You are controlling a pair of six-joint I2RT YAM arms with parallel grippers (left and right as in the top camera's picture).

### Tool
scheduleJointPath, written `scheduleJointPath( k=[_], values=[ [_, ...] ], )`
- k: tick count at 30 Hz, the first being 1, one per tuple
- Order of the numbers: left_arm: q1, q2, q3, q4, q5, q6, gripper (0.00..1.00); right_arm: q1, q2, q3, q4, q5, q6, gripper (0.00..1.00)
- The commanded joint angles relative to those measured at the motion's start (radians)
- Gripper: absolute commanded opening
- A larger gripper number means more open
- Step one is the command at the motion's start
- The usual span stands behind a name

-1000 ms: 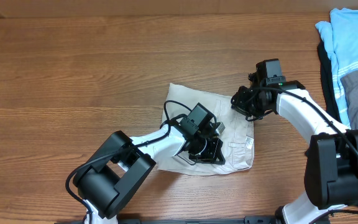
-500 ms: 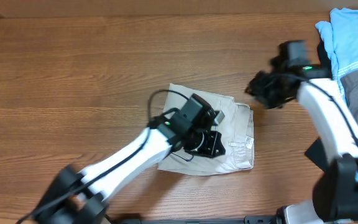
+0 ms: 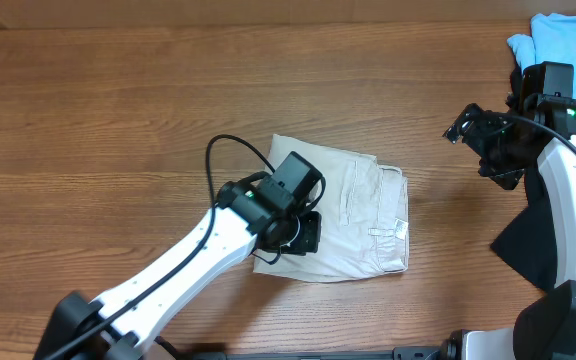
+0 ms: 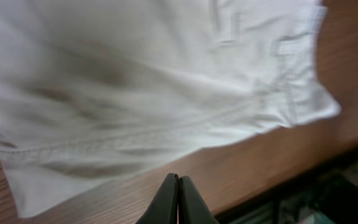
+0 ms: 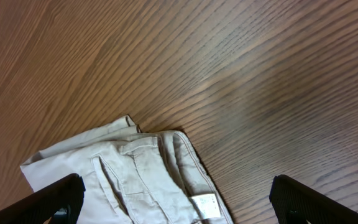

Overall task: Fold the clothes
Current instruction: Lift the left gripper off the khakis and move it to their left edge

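Beneath the closed left gripper (image 4: pixel 178 190) lie the folded beige shorts (image 3: pixel 368 215).

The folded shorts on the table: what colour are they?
The shorts are plain light beige, clearest in the overhead view.

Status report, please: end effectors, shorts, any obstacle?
Left end effector shut, empty, over shorts. Right end effector open, empty, clear of them. Shorts folded flat on table. No obstacle.
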Motion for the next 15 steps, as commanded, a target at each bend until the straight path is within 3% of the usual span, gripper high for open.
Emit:
scheduleJointPath(
  k=[1, 9, 15],
  values=[
    [0.002, 0.101, -0.006, -0.003, -0.064, -0.032, 0.04, -0.002, -0.001, 0.007, 0.005, 0.010, -0.003, 1.00],
    [0.038, 0.325, -0.006, -0.001, -0.100, -0.027, 0.04, -0.002, -0.001, 0.007, 0.005, 0.010, -0.003, 1.00],
    [0.171, 0.348, 0.000, -0.027, -0.331, -0.028, 0.04, -0.002, -0.002, 0.007, 0.005, 0.010, -0.003, 1.00]
  ],
)
